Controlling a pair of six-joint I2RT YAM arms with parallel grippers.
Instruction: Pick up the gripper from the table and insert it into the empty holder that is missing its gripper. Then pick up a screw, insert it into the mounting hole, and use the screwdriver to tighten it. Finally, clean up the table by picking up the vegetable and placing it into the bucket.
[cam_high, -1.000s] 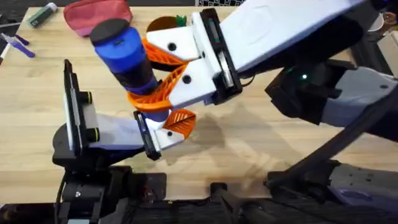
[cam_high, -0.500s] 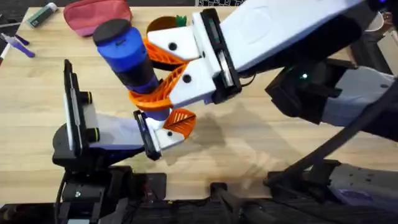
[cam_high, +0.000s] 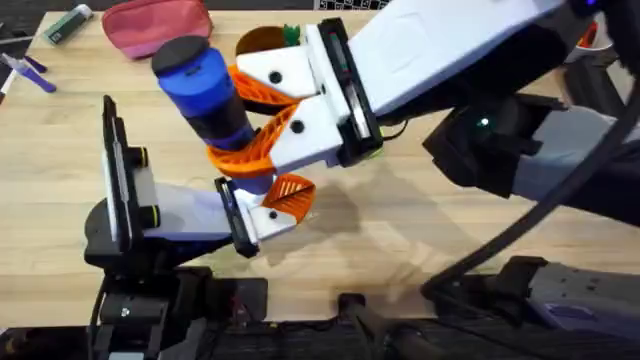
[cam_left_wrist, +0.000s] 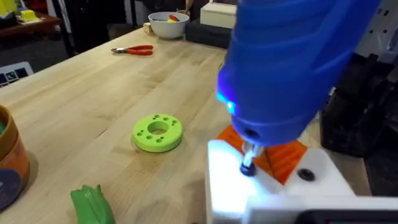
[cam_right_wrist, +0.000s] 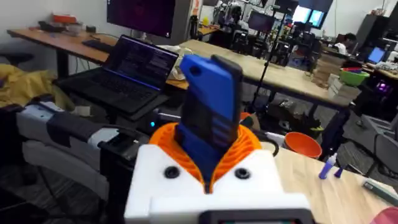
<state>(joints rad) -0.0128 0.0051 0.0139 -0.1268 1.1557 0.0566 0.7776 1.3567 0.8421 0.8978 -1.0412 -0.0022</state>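
Overhead: I see right gripper (cam_high: 262, 125) clenched on screwdriver (cam_high: 205, 95), blue body upright between orange pads. Its lower end sits over holder (cam_high: 262, 222) and orange gripper (cam_high: 292, 193). Bucket (cam_high: 262, 39) beyond, on wooden table (cam_high: 400, 240).

Left wrist: screwdriver bit (cam_left_wrist: 249, 160) touches white holder (cam_left_wrist: 273, 190); left fingers' state I cannot tell. Green disc (cam_left_wrist: 158, 132), vegetable (cam_left_wrist: 92, 204), red pliers (cam_left_wrist: 132, 50) on table.

Right wrist: screwdriver (cam_right_wrist: 210, 112) wedged between pads; laptop (cam_right_wrist: 134, 73) behind.

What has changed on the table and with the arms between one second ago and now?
Almost nothing. The right gripper stays shut on the screwdriver, whose top has drifted very slightly to the right in the overhead view. Its bit remains at the holder with the orange gripper. The bucket has not moved.
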